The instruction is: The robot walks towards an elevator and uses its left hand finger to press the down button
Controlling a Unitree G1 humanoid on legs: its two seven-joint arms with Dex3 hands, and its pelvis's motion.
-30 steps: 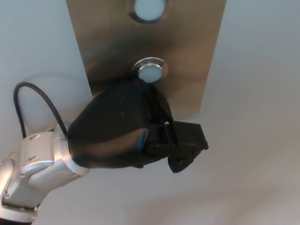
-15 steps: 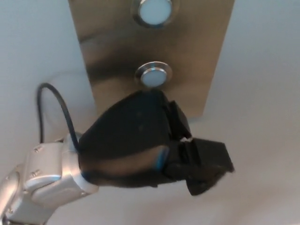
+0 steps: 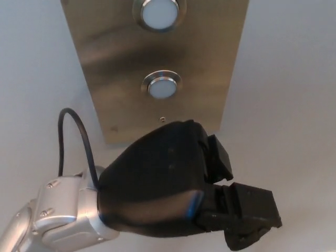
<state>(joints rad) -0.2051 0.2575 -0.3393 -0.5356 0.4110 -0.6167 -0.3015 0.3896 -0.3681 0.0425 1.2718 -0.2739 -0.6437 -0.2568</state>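
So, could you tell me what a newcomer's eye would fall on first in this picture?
The big black left hand fills the lower middle of the view, on a silver wrist with a black cable looping up at the left. Above it, a brushed metal panel on the pale wall carries two round white buttons, the upper at the top edge and the lower just above the hand, with a gap between them.

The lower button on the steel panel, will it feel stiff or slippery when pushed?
The lower button sits inside a metal collar on the panel, so it probably moves only slightly, straight in. Its face looks smooth, so an off-centre touch might slide. The panel lies flat against the wall and likely won't flex.
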